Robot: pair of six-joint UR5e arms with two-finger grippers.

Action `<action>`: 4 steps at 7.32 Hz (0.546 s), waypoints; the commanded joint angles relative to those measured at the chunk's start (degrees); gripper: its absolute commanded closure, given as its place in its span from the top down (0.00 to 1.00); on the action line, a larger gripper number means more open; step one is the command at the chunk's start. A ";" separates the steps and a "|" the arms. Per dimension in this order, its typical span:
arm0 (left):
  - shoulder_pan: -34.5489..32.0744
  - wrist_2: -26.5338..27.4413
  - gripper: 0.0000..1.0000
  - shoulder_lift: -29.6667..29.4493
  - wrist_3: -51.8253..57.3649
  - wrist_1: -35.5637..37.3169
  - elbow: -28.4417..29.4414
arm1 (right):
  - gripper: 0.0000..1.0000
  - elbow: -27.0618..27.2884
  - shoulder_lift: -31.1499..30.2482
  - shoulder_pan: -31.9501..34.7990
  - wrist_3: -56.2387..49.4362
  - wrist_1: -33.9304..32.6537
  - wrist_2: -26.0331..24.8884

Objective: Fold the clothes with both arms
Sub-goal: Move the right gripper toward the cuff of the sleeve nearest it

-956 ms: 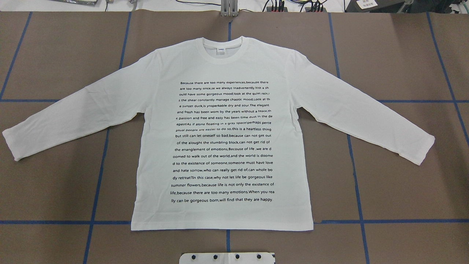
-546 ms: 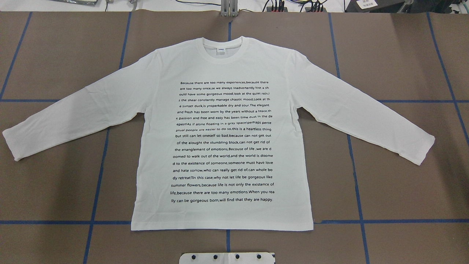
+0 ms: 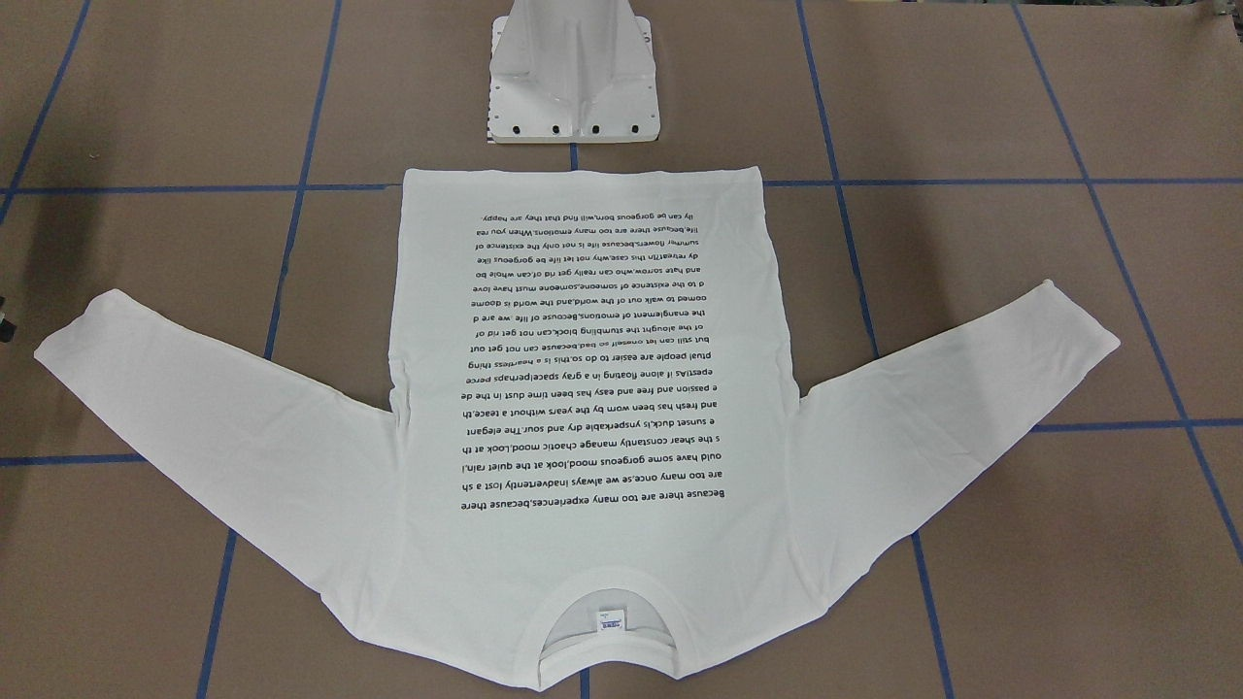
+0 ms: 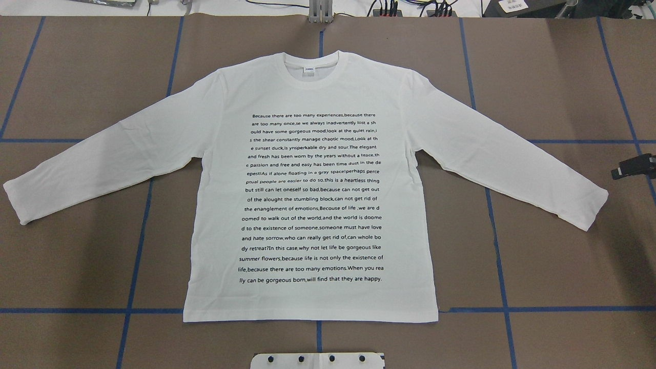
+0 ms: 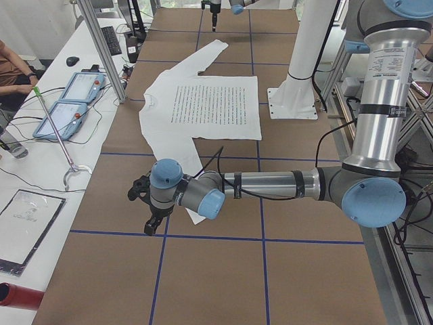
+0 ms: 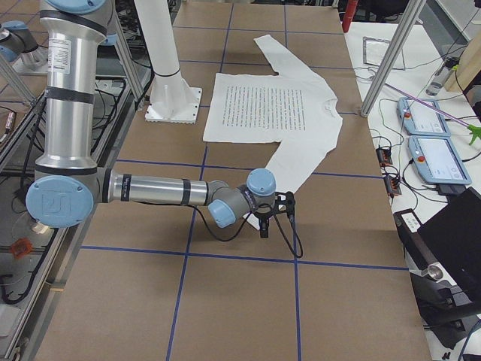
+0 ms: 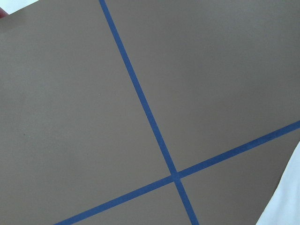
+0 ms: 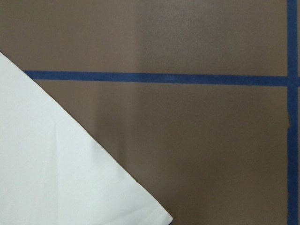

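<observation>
White T-shirt (image 4: 312, 205): flat, print up, centre of table (image 4: 564, 77); collar toward far edge, sleeves splayed toward both ends.
Right gripper (image 4: 634, 166): hovers just off right cuff (image 4: 589, 205), nothing held, wide open.
Left gripper (image 5: 149, 227): apparently beyond left cuff (image 4: 15, 202); wide open.
Each arm nearer own sleeve.

right tool (image 4: 621, 171) | newly entered overhead view at right edge | near T-shirt (image 4: 312, 92) sleeve end
</observation>
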 commanded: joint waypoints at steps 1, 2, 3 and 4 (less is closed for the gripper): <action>0.00 -0.04 1.00 0.07 0.11 -0.11 -0.22 | 1.00 -0.15 -0.02 -4.39 1.12 -0.01 -2.61; 0.00 -0.04 1.00 0.16 0.11 -0.11 -0.22 | 1.00 -0.06 -0.02 -6.06 1.29 -0.10 -3.66; 0.00 -0.04 1.00 0.16 0.20 -0.20 -0.31 | 1.00 -0.32 -0.02 -7.03 1.30 -0.19 -3.76; 0.00 -0.04 1.00 0.16 0.20 -0.20 -0.39 | 1.00 -0.33 0.07 -7.13 1.30 -0.19 -3.41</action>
